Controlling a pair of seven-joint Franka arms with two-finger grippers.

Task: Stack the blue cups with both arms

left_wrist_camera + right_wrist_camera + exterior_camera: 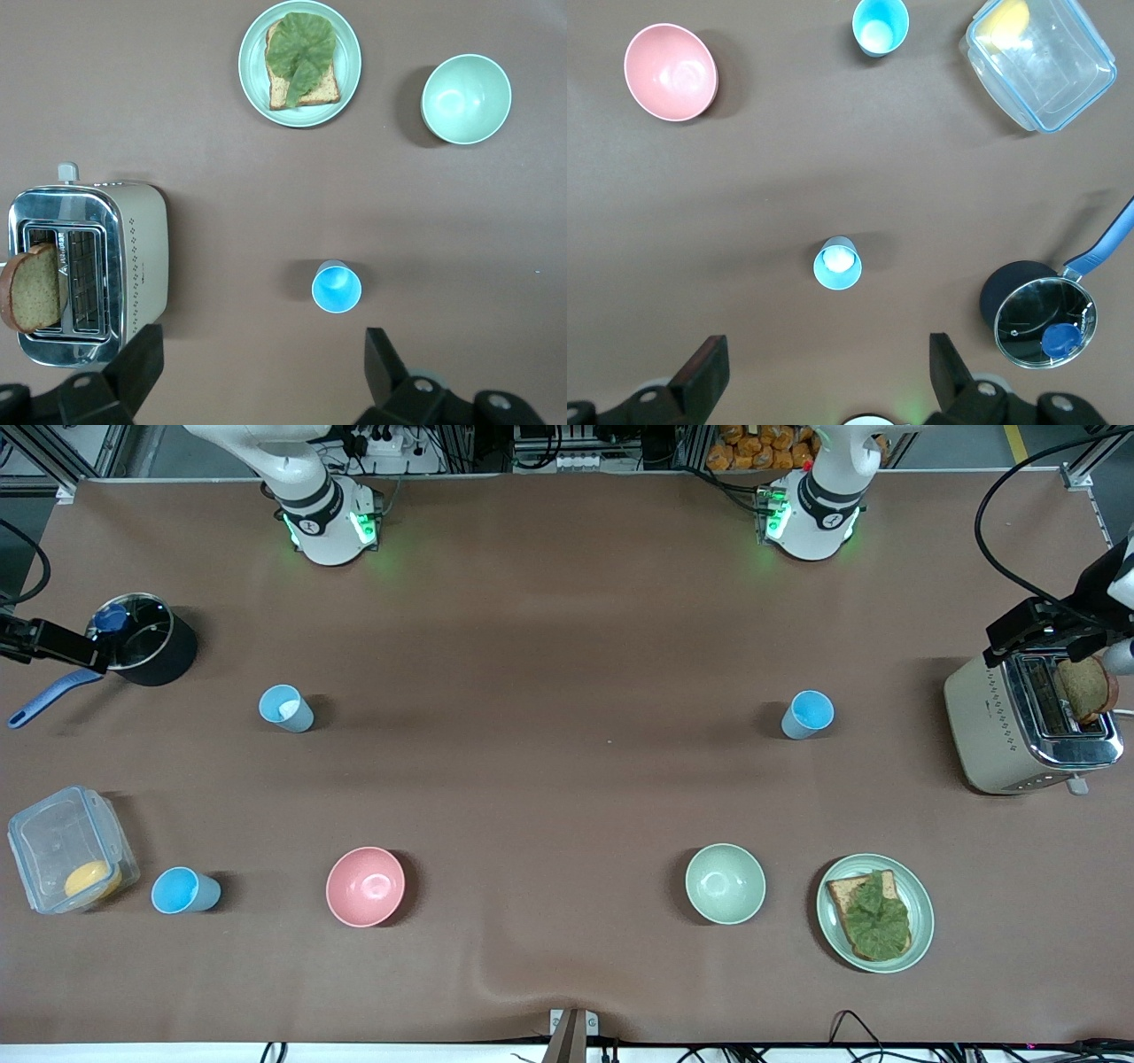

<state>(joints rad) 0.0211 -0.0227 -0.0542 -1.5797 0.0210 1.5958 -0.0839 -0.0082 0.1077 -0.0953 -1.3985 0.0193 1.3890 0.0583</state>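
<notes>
Three blue cups (286,708) (807,715) (184,891), two bowls (365,886) (725,883).

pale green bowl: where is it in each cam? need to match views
Front view: pale green bowl near the front camera, beside the plate of toast with lettuce.
Left wrist view: bowl beside the same plate.
Right wrist view: not in it.
Shared landmark: the plate, in front and left wrist views.
</notes>
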